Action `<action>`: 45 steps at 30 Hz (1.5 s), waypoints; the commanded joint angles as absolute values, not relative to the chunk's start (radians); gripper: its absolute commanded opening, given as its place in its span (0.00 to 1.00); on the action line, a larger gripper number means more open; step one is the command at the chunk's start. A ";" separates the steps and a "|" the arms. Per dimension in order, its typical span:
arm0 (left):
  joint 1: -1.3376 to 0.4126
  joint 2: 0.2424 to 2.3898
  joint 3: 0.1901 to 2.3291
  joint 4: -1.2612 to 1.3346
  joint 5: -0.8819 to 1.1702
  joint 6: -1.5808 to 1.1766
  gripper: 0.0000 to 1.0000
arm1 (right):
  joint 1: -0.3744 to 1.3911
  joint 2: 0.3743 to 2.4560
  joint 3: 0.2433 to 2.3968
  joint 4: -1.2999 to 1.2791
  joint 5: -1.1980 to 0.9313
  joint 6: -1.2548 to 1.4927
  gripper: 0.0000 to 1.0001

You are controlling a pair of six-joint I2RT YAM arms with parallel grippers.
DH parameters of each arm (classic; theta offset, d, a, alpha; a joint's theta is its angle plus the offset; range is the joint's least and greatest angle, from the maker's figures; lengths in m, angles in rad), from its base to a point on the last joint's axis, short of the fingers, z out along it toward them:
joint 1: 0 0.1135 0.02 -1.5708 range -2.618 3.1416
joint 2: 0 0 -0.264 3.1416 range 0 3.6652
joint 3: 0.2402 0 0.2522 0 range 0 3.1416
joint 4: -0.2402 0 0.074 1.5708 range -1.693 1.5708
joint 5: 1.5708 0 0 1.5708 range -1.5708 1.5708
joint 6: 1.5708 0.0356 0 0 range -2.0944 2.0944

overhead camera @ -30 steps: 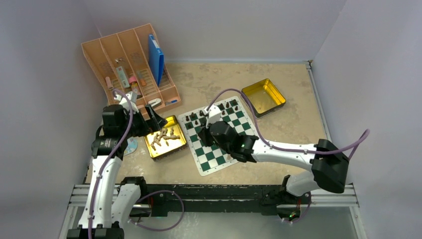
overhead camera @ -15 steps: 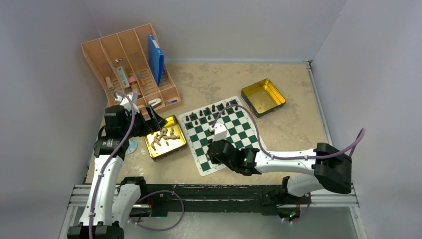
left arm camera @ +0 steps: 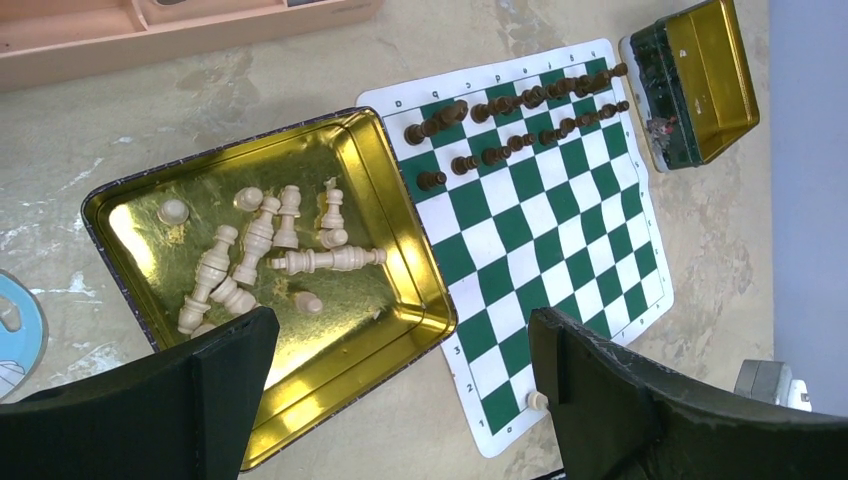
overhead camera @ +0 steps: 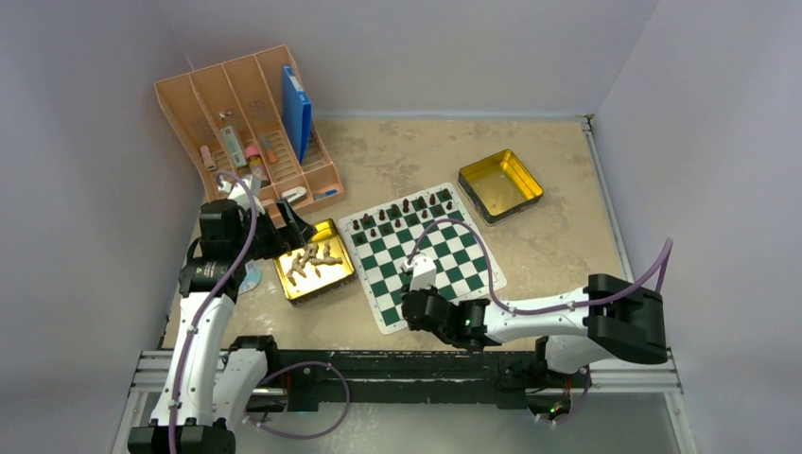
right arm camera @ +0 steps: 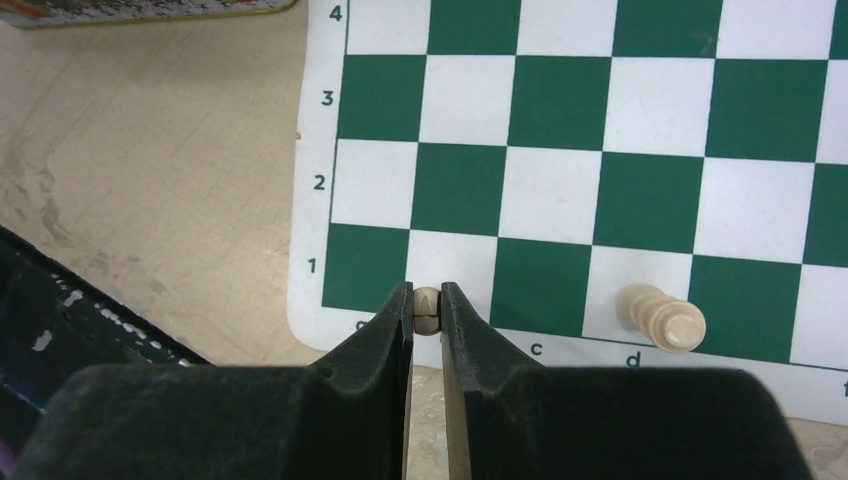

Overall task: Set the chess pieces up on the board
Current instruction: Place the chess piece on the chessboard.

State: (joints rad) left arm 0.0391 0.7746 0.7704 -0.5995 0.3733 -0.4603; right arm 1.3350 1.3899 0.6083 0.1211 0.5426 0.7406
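The green and white board (overhead camera: 444,255) (left arm camera: 560,220) (right arm camera: 560,110) lies mid-table. Dark chessmen (overhead camera: 407,210) (left arm camera: 520,110) fill its two far rows. Several light chess pieces (overhead camera: 312,258) (left arm camera: 270,240) lie tumbled in a gold tin (overhead camera: 284,284) (left arm camera: 410,230) left of the board. My left gripper (overhead camera: 293,232) (left arm camera: 400,330) hangs open over that tin's far side, holding nothing. My right gripper (overhead camera: 409,312) (right arm camera: 427,295) is shut on a small light piece (right arm camera: 427,308) at the board's near edge, over the b1 square. Another light piece (right arm camera: 662,318) stands on d1.
A peach divided organizer (overhead camera: 246,123) with a blue case and small items stands at the back left. A second gold tin (overhead camera: 501,183) (left arm camera: 700,80), with nothing showing in it, sits right of the board's far corner. A blue disc (overhead camera: 251,277) (left arm camera: 15,330) lies left of the near tin.
My right gripper has drawn back from the board's middle to its near left edge, still shut. The left arm has not moved.
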 commanded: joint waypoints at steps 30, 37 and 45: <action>0.044 0.762 0.770 -0.566 0.336 -0.463 0.97 | 1.371 1.437 0.575 0.249 0.668 0.774 0.17; 0.044 0.762 0.770 -0.567 0.332 -0.464 0.97 | 1.375 1.427 0.583 0.229 0.679 0.783 0.34; 0.044 0.725 0.772 -0.558 0.374 -0.454 0.97 | 1.375 1.328 0.660 0.139 0.633 0.796 0.42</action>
